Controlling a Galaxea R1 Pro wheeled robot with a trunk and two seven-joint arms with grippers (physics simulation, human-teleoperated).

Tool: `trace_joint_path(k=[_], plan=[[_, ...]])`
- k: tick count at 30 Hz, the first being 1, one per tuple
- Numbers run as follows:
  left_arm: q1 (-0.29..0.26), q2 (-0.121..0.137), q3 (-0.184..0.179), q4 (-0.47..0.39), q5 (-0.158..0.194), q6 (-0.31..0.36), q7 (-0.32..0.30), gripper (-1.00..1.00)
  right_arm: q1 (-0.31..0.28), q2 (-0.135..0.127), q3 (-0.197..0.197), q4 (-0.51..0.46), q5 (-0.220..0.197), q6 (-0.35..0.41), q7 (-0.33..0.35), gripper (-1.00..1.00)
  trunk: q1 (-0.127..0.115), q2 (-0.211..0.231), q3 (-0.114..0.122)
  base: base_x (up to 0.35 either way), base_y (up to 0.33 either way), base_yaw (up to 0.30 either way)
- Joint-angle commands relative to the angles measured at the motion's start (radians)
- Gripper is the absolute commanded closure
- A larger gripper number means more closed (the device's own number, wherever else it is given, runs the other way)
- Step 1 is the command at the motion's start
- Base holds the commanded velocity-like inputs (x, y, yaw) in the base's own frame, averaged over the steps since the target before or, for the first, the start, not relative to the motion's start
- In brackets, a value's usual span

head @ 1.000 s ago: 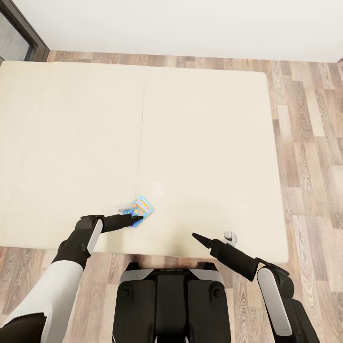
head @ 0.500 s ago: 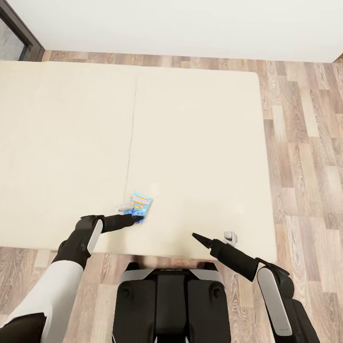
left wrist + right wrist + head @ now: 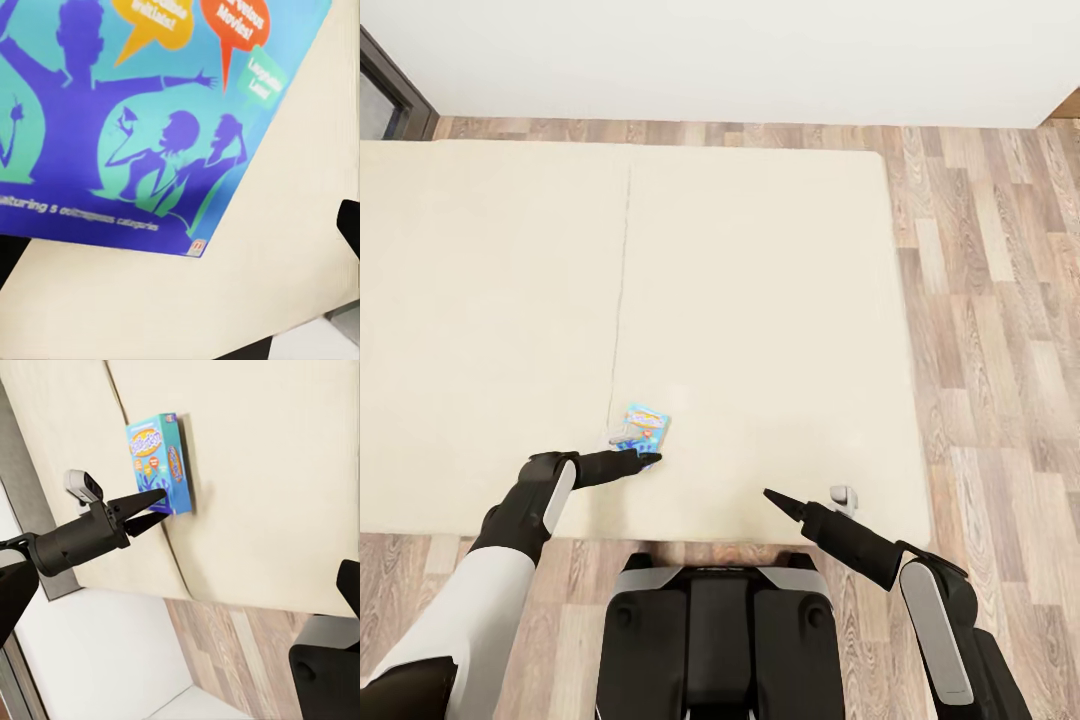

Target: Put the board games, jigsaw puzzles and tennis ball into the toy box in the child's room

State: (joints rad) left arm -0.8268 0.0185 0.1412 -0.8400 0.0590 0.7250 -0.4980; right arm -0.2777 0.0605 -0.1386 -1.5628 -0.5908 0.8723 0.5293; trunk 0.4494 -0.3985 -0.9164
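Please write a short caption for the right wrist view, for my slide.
Left gripper reaches the small blue board game lying on the beige bed.

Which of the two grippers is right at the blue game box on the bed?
The left gripper: its tips touch the blue game box. The right gripper hangs apart over bare mattress.

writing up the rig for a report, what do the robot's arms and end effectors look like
Both arms have glossy white upper segments and black elbows and forearms. The left end effector and right end effector are black and taper to long, slim, pointed fingers. A small pale grey camera module sits on the right wrist; a matching one sits on the left. No cables or markings are visible.
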Motion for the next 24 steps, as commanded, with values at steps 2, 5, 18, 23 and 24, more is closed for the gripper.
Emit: trace_joint_path(k=[2,5,18,23,24], plan=[[0.0,0.0,0.002,-0.001,0.006,0.008,-0.001,-1.0,-0.001,0.001,-0.003,0.0,0.002,0.007,0.005,-1.0,0.001,-0.001,0.0,0.0,0.0,-0.085],[0.0,0.003,0.002,-0.001,0.006,0.008,-0.001,-1.0,-0.001,0.001,-0.003,0.0,0.002,0.007,0.005,-1.0,0.001,-0.001,0.001,0.0,-0.048,-0.033],[0.0,0.017,0.003,-0.001,0.003,0.008,-0.002,-1.0,-0.001,0.001,-0.003,0.0,0.002,0.005,0.005,-1.0,0.001,-0.001,0.001,0.0,-0.022,-0.003],[-0.001,0.07,0.008,-0.005,0.004,0.036,-0.003,-1.0,-0.001,0.001,-0.003,0.0,0.002,0.006,0.005,-1.0,0.001,-0.001,0.001,0.0,0.0,0.0],[-0.001,0.076,0.008,-0.006,0.004,0.043,-0.002,-1.0,-0.001,0.001,-0.003,0.0,0.002,0.006,0.005,-1.0,0.001,-0.001,0.001,0.0,0.0,0.0]])
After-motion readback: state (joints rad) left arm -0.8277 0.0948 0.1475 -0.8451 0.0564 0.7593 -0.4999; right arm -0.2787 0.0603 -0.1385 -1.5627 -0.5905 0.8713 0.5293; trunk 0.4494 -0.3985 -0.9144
